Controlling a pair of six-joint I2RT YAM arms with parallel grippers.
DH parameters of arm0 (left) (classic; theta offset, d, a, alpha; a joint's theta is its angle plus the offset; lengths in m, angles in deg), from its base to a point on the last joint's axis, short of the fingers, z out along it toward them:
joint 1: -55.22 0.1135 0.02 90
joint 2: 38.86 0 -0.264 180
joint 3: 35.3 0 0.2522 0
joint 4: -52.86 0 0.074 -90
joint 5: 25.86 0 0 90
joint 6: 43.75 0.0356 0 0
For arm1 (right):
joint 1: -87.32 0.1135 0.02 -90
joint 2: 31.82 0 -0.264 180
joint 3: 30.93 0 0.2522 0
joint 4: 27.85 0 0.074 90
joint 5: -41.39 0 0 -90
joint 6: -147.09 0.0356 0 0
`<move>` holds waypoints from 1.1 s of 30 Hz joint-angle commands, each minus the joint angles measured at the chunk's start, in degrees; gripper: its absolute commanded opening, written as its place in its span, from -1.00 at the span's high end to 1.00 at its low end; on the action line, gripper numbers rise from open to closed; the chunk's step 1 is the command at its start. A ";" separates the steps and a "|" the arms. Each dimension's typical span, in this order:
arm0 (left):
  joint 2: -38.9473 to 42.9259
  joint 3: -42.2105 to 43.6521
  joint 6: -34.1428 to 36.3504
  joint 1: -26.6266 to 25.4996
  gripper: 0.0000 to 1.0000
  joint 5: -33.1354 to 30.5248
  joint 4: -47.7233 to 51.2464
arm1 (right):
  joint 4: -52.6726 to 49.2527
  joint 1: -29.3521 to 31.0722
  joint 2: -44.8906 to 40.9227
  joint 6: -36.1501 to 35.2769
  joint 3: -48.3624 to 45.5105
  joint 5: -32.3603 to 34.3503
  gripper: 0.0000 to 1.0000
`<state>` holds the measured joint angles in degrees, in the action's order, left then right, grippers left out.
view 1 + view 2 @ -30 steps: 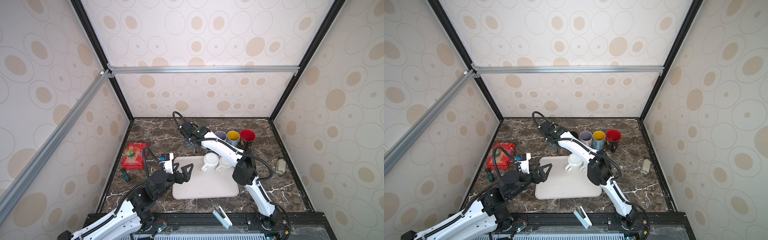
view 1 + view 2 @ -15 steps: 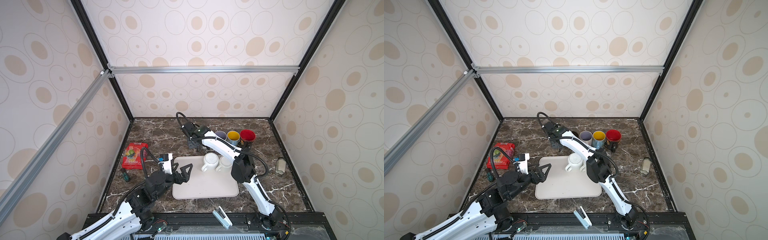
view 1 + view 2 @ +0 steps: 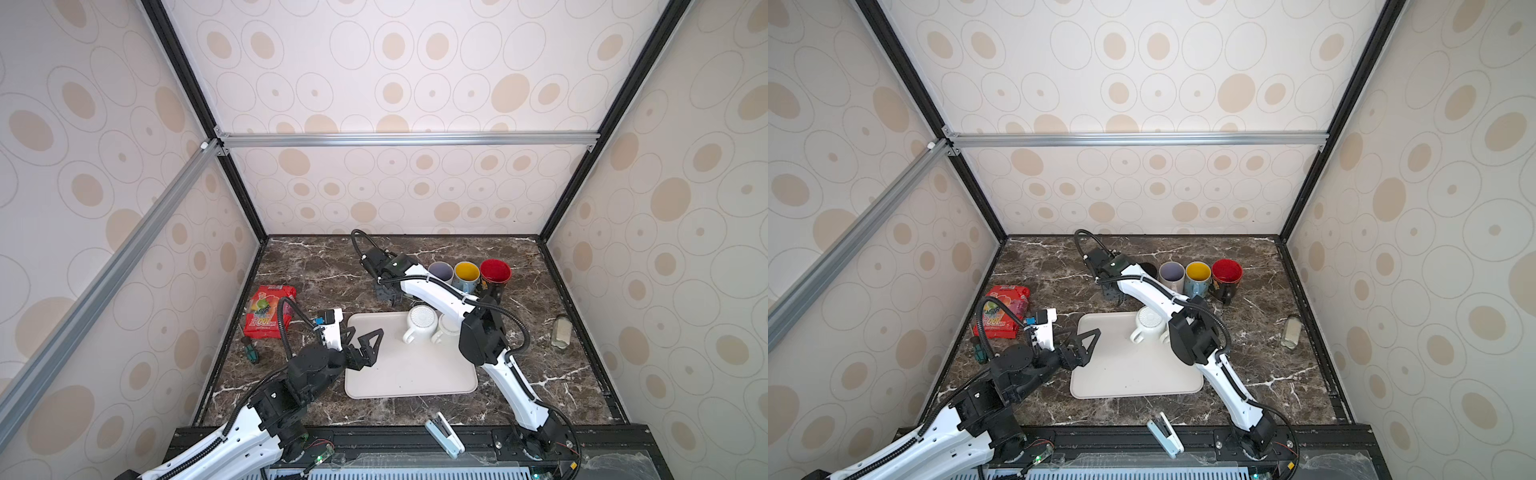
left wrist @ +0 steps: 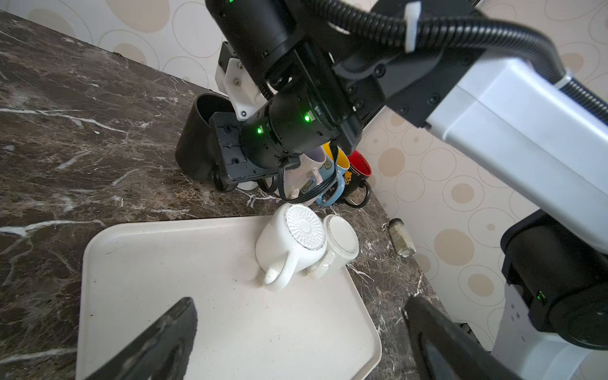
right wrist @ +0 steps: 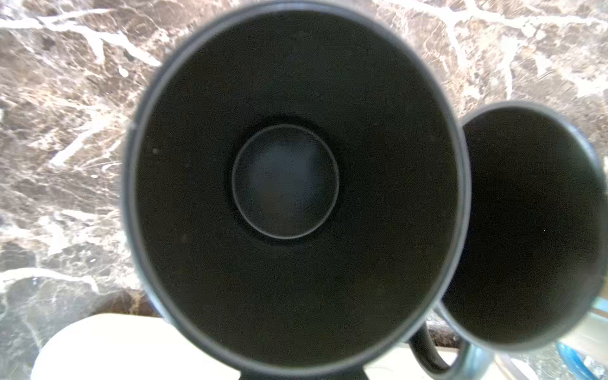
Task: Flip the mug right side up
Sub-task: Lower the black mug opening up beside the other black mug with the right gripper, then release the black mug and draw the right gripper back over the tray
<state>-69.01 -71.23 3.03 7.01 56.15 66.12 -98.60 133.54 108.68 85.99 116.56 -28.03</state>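
Observation:
A black mug [image 4: 194, 144] stands mouth up on the marble, left of the row of mugs. The right wrist view looks straight down into this black mug [image 5: 286, 181]. My right gripper [image 4: 227, 158] is shut against its near side, where its dark fingers [image 5: 301, 375] meet the rim. In both top views the right gripper [image 3: 388, 297] [image 3: 1113, 295] hides most of it. Two white mugs [image 3: 420, 322] [image 4: 342, 240] sit upside down on the cream tray [image 3: 407, 374]. My left gripper [image 3: 368, 331] [image 4: 299, 306] hangs open and empty over the tray's left part.
A second black mug [image 5: 526, 223] [image 3: 1147, 269] stands beside the held one, then a lavender [image 3: 440, 272], a yellow-lined [image 3: 466, 274] and a red-lined mug [image 3: 494, 272]. There is a red snack pack [image 3: 270, 309], a green screwdriver [image 3: 251, 353], a small jar [image 3: 561, 330] and a stapler [image 3: 444, 432].
The right arm has lowered the black mug. The left arm has stayed where it was, still open.

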 commanded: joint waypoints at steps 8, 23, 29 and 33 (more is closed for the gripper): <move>0.92 0.82 0.23 0.50 -0.98 -0.18 0.77 | 1.49 -0.18 -0.17 3.53 -0.82 2.73 1.00; 1.94 1.61 0.07 0.48 -0.99 -0.54 1.11 | 2.04 -0.25 -1.43 6.78 -3.96 0.67 0.36; 2.64 1.78 0.67 0.49 -0.99 -1.06 1.97 | 5.25 -0.03 -5.97 7.22 -9.45 0.28 0.27; 2.44 2.12 0.97 0.48 -0.99 -1.41 1.99 | 10.48 0.45 -12.51 6.37 -15.93 0.20 0.26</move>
<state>-66.91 -69.20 3.03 7.01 56.00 67.57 -91.78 133.54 103.00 91.96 103.23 -28.31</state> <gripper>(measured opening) 0.995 0.369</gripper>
